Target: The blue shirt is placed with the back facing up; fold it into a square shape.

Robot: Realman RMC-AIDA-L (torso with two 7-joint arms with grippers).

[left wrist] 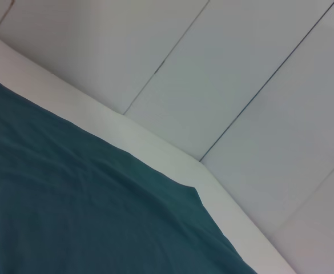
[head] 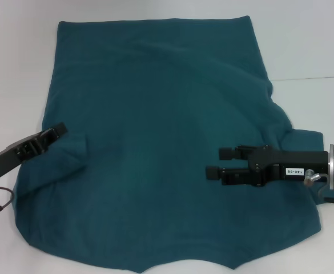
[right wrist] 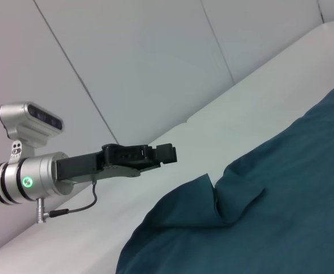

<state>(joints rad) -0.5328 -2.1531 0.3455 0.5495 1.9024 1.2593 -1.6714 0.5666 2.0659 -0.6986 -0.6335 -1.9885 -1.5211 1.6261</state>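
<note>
The dark teal-blue short-sleeved shirt of soft matte knit (head: 155,142) lies spread flat on the white counter (head: 18,51), its straight hem at the far edge and the curved neckline edge nearest the robot, so its long axis runs away from the robot. Only the left sleeve appears folded inward, with a raised crease near each side.

The left hand (head: 51,135) hangs over the shirt's left border, angled inward; its fingers are nearly closed. The right hand (head: 217,162) reaches in level from the right side, over the cloth well inside the right border, fingers released with a gap between them and holding nothing.

The shirt lies directly beneath both hands. Judging by the layout, the next fold likely runs along the long axis, and neither hand is clearly nearer to either end.
</note>
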